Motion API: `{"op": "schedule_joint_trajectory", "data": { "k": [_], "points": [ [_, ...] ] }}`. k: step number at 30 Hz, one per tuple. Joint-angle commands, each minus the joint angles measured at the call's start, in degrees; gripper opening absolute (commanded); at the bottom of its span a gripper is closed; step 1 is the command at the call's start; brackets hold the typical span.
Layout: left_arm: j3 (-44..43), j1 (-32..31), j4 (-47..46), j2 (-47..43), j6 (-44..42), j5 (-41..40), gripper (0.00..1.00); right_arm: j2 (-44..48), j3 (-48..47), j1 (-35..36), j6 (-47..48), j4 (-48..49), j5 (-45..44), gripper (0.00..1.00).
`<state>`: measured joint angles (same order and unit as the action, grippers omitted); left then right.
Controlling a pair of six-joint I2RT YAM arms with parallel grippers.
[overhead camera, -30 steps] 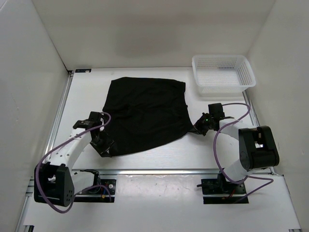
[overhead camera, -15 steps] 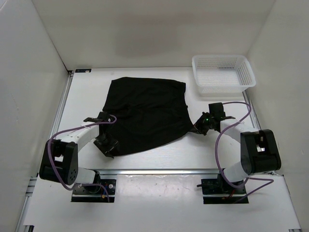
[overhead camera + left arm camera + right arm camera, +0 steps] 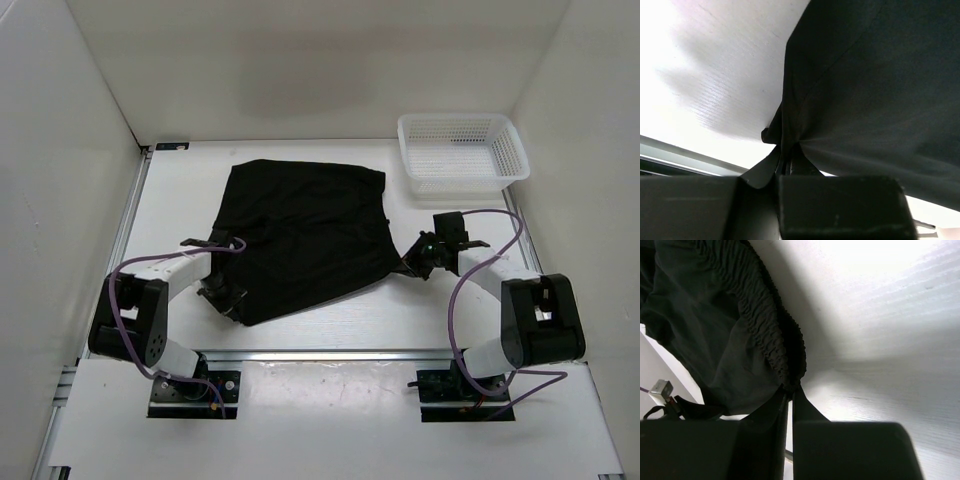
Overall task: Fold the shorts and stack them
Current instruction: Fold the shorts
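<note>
The black shorts [image 3: 300,235] lie spread on the white table, with their near edge lifted a little at both corners. My left gripper [image 3: 224,303] is shut on the near left corner of the shorts; in the left wrist view the shorts [image 3: 875,85] bunch into the left gripper [image 3: 785,162]. My right gripper [image 3: 410,262] is shut on the near right corner; in the right wrist view the gathered waistband of the shorts [image 3: 760,310] runs down into the right gripper [image 3: 790,389].
A white mesh basket [image 3: 462,152] stands at the back right of the table. White walls close in the left, right and back. An aluminium rail [image 3: 330,354] runs along the table's near edge, with the arm bases on its near side.
My left arm has lowered its gripper and shut it on the near left corner, which has shifted slightly right. My right arm has barely moved.
</note>
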<state>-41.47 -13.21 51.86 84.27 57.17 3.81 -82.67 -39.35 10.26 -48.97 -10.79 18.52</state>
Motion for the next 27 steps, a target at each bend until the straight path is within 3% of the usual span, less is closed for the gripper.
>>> {"op": "schedule_joint_trajectory", "data": {
  "k": [1, 7, 11, 14, 20, 27],
  "points": [
    [-1.93, -0.32, -0.63, -2.07, -1.0, -3.64, 0.1, 2.78, -3.18, 0.11, 2.29, -3.09, -1.03, 0.01],
    [-16.6, -0.32, 12.55, -12.53, -2.14, -8.2, 0.1, 7.35, -9.24, 0.11, 7.47, -10.55, -5.69, 0.01],
    [-24.6, -0.32, 17.84, -14.22, -2.67, -10.93, 0.1, 10.07, -11.97, 0.11, 9.6, -14.87, -7.0, 0.01],
    [-24.62, -0.32, 18.54, -16.14, -3.2, -9.88, 0.1, 12.35, -11.37, 0.11, 11.08, -17.59, -7.01, 0.01],
    [-16.11, -0.85, 19.07, -23.17, -1.44, -7.24, 0.1, 21.38, -5.13, 0.11, 12.23, -22.95, -8.06, 0.01],
    [-10.82, -0.85, 24.07, -36.79, 2.07, -6.01, 0.1, 33.88, -2.57, 0.11, 12.23, -35.17, -9.11, 0.01]
  ]
}}
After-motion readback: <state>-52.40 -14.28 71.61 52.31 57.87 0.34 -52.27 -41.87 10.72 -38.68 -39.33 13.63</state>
